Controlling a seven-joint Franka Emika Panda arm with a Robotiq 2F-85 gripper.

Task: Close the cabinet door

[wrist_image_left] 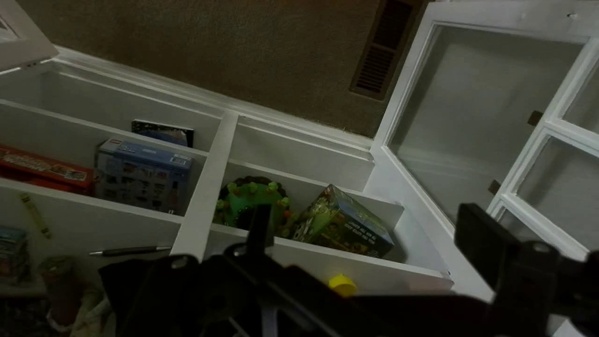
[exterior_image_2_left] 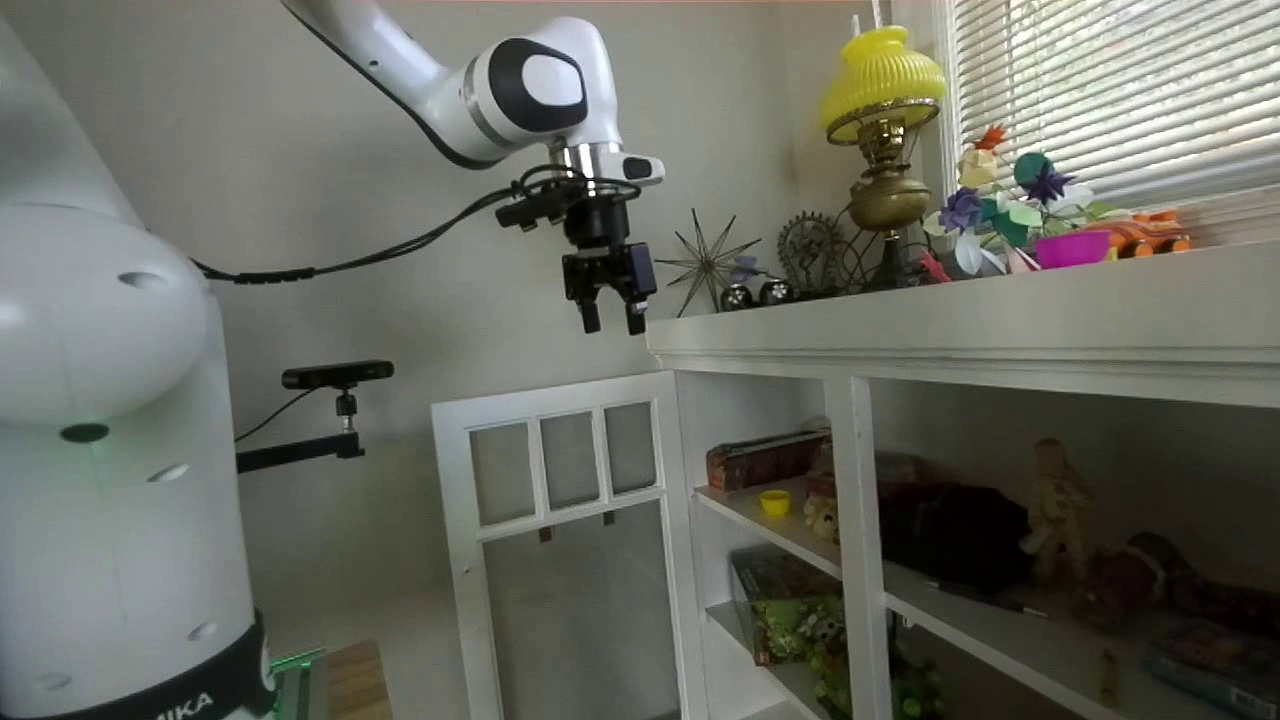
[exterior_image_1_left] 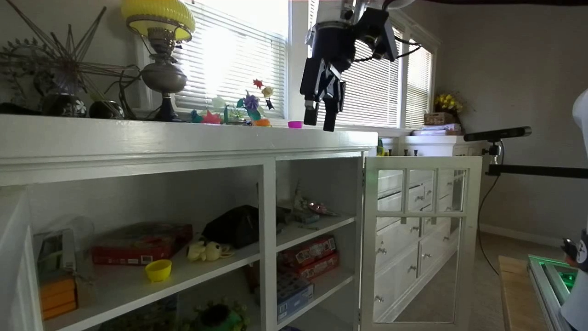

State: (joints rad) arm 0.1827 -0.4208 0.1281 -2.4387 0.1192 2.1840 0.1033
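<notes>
Door (exterior_image_2_left: 570,514) open: the whole closing remains, we judge.
It stands lower middle in an exterior view; another open door (exterior_image_1_left: 420,214), lower right in an exterior view, could be meant instead. Our gripper (exterior_image_2_left: 613,325) hangs empty, fingers (exterior_image_2_left: 636,320) spread.

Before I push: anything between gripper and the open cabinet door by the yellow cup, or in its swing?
Nothing visible between gripper and cabinet door, or in its swing. The yellow cup sits inside on a shelf; the floor vent looks flush.

White cabinet doors (exterior_image_2_left: 572,514), glass-paned, both open
</notes>
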